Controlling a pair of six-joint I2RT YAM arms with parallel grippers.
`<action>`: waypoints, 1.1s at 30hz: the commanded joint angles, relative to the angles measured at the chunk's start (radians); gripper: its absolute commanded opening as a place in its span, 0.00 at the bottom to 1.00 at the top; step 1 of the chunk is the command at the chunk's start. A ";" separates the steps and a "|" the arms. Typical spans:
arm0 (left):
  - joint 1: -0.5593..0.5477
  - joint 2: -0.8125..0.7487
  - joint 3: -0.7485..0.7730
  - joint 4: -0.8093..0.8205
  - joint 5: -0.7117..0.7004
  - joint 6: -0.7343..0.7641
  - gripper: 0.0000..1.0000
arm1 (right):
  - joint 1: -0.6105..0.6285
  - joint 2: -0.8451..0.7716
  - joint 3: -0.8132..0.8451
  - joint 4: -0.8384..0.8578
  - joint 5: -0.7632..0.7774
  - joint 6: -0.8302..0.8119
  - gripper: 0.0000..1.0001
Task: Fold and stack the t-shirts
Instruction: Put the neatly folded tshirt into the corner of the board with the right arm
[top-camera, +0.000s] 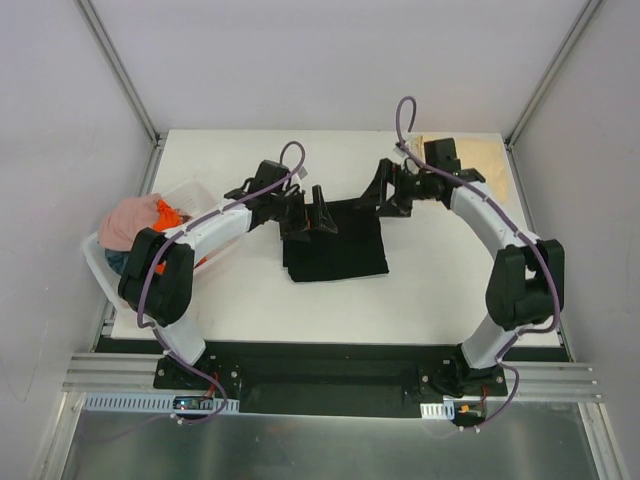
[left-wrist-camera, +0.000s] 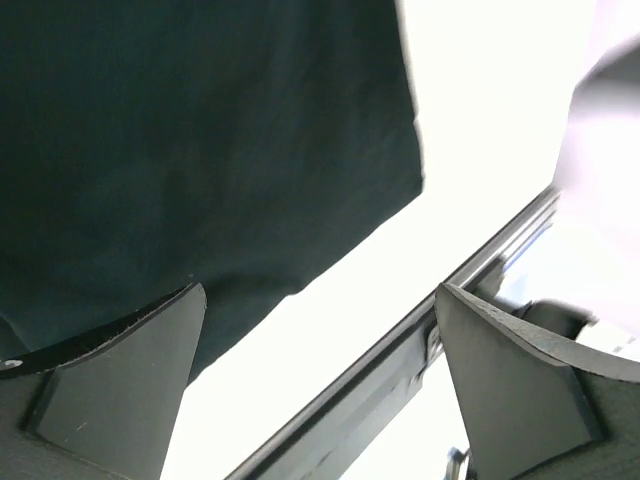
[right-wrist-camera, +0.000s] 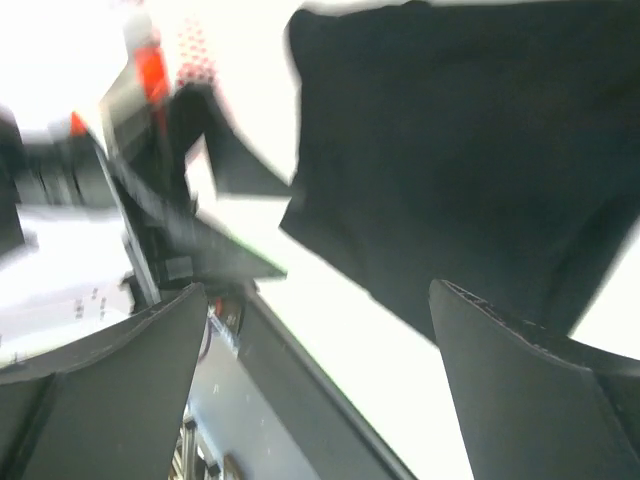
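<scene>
A black t-shirt (top-camera: 335, 242) lies folded into a rough rectangle in the middle of the white table. My left gripper (top-camera: 309, 220) is open and empty over the shirt's far left edge. In the left wrist view the gripper (left-wrist-camera: 320, 300) has its jaws wide apart, with the black t-shirt (left-wrist-camera: 200, 140) above them. My right gripper (top-camera: 378, 190) is open and empty at the shirt's far right corner. The right wrist view shows the gripper (right-wrist-camera: 320, 300) with the black t-shirt (right-wrist-camera: 470, 150) past its right finger. A tan t-shirt (top-camera: 477, 152) lies at the back right.
A white plastic basket (top-camera: 190, 190) stands tilted at the table's left edge, holding a pink t-shirt (top-camera: 130, 220), an orange one (top-camera: 170, 213) and a grey-blue one (top-camera: 118, 262). Metal frame posts rise at the back corners. The left arm (right-wrist-camera: 150, 150) shows blurred in the right wrist view.
</scene>
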 joint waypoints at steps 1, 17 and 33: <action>0.045 0.054 0.123 -0.013 0.005 0.026 0.99 | 0.040 -0.080 -0.210 0.117 -0.073 0.046 0.96; 0.174 0.465 0.374 -0.027 0.030 0.068 0.99 | 0.028 0.053 -0.375 0.150 0.100 0.029 0.96; 0.165 -0.070 0.291 -0.026 -0.007 0.147 0.99 | 0.049 -0.615 -0.259 0.115 0.838 -0.040 0.96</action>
